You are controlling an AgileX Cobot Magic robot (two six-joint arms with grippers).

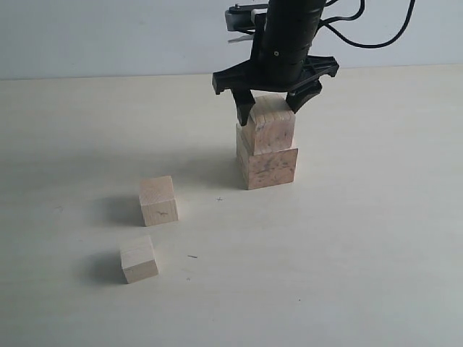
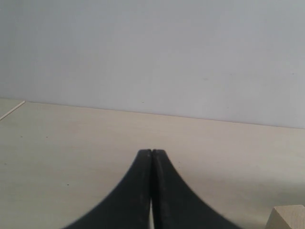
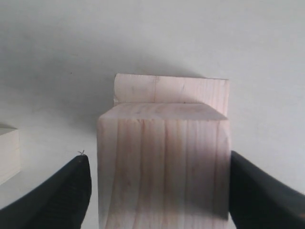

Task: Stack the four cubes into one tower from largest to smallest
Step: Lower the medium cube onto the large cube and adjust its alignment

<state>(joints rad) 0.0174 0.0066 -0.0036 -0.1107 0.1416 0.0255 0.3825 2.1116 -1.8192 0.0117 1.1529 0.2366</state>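
Observation:
The largest cube (image 1: 268,166), with mottled grain, stands on the table. The second cube (image 1: 269,129), with striped grain, sits on top of it as a two-cube tower. My right gripper (image 1: 270,112) straddles that upper cube from above, open. In the right wrist view the striped cube (image 3: 164,167) fills the space between the fingers (image 3: 71,191), with a small gap on one side, and the largest cube (image 3: 171,89) shows beyond it. The two small paler cubes (image 1: 158,200) (image 1: 139,258) lie apart at the front left. My left gripper (image 2: 152,152) is shut on nothing and is out of the exterior view.
A corner of a pale wood cube (image 2: 288,217) shows at the edge of the left wrist view. Part of another cube (image 3: 7,152) is at the edge of the right wrist view. A pale wall stands behind the light tabletop (image 1: 362,253).

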